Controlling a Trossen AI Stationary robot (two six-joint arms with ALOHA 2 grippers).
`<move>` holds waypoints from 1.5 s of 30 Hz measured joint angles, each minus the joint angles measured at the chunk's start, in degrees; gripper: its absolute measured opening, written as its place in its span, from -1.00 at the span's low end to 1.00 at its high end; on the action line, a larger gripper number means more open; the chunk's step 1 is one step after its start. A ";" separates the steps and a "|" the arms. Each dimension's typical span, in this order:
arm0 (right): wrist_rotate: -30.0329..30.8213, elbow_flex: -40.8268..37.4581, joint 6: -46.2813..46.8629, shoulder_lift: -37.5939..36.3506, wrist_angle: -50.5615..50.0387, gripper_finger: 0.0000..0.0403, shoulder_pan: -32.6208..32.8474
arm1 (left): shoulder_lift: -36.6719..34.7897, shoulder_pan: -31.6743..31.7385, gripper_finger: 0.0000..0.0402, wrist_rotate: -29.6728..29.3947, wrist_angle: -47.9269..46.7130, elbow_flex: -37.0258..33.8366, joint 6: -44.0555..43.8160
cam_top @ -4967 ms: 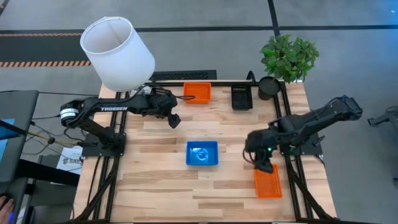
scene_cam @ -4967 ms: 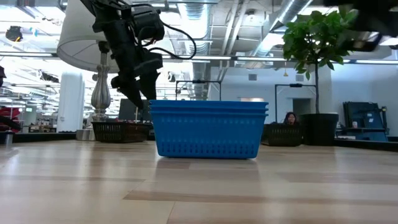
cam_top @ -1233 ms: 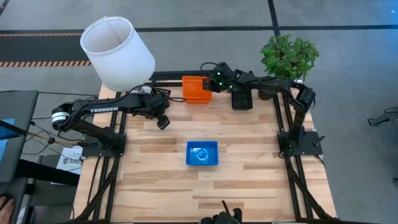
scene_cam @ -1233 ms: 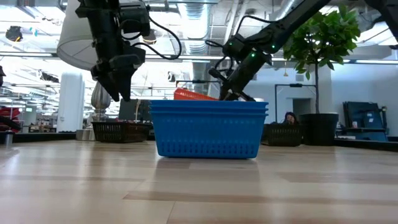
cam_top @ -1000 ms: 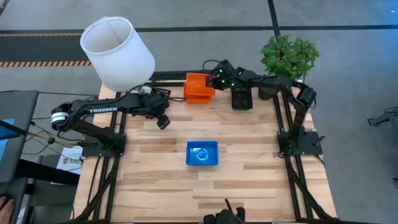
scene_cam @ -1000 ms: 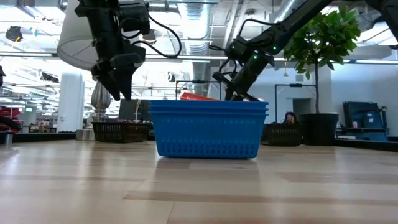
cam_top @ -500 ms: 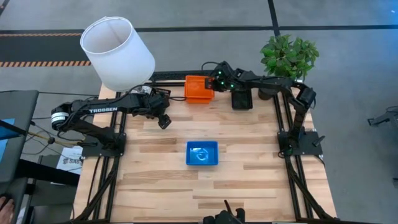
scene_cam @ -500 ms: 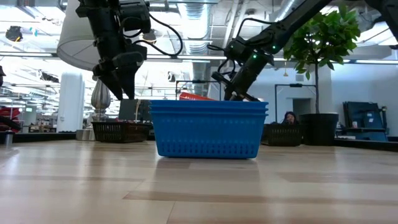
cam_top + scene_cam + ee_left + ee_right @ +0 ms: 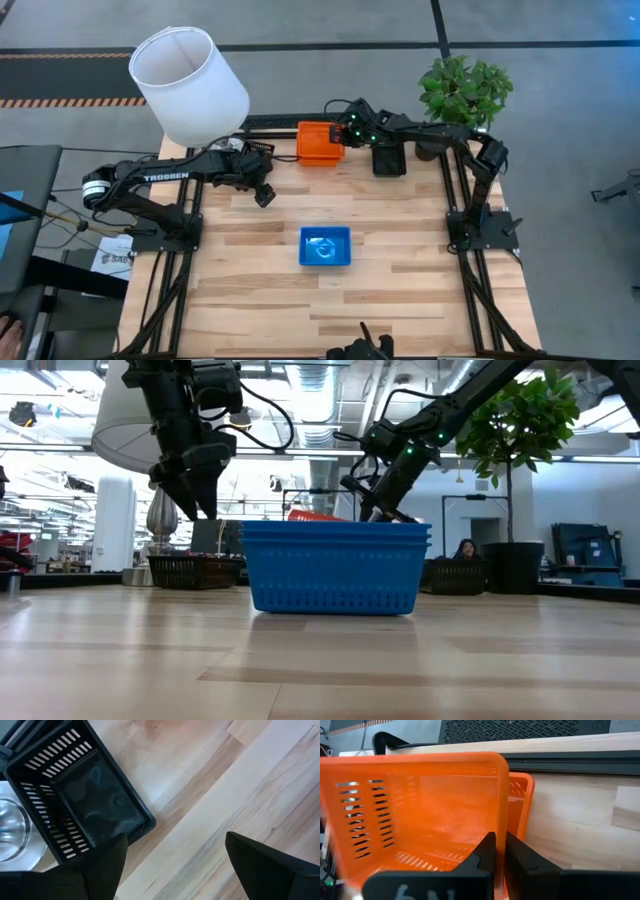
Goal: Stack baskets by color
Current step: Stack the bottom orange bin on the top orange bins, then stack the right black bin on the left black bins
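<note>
A red-orange basket (image 9: 320, 142) is held over a second red-orange basket (image 9: 522, 805) at the table's far edge, and my right gripper (image 9: 343, 134) is shut on its right-hand wall. Stacked blue baskets (image 9: 325, 247) stand mid-table on their base. One black basket (image 9: 388, 157) rests beside the orange ones. Another black basket (image 9: 85, 810) lies by the lamp base. My left gripper (image 9: 263, 193) hangs open over bare wood left of centre, holding nothing. My right gripper pinches the upper red-orange basket's end wall (image 9: 503, 820) at its rim, one finger inside the basket and one outside. The fingers come slanting down from the table's right. The basket is held tilted above the other red-orange basket.
A white lampshade (image 9: 190, 85) overhangs the far left corner, its metal base (image 9: 10, 830) next to the black basket. A potted plant (image 9: 463, 92) stands at the far right corner. Bare wood lies all around the blue stack and along the near edge.
My right gripper has moved well across the table to its far edge with the red-orange basket. The basket has gone from the table's near right to a tilted pose above the other red-orange one. Since then both have kept still.
</note>
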 joint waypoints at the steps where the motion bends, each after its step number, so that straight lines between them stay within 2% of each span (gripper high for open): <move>1: 0.00 0.00 0.00 0.00 0.00 -0.76 0.00 | 0.00 0.00 0.62 -0.01 0.09 0.00 0.00; 13: -0.02 0.00 0.23 -0.04 0.04 -0.51 0.00 | 0.02 0.00 0.62 -0.14 0.29 0.00 -0.55; 22: -0.07 -0.02 0.95 -0.04 0.39 -0.11 0.00 | 0.02 0.00 0.62 -0.36 0.32 0.00 -0.74; 29: -1.64 -0.02 0.15 -0.09 5.49 0.16 0.00 | 0.02 0.00 0.62 -0.36 0.31 0.00 -0.90; 37: -10.36 -0.07 -1.09 -1.49 8.53 0.17 0.00 | 0.04 0.00 0.62 -0.09 -0.33 0.00 -0.46; 45: -10.43 -0.04 -15.67 -13.64 2.86 0.16 3.38 | 0.04 0.00 0.62 -0.35 -2.53 0.02 -0.48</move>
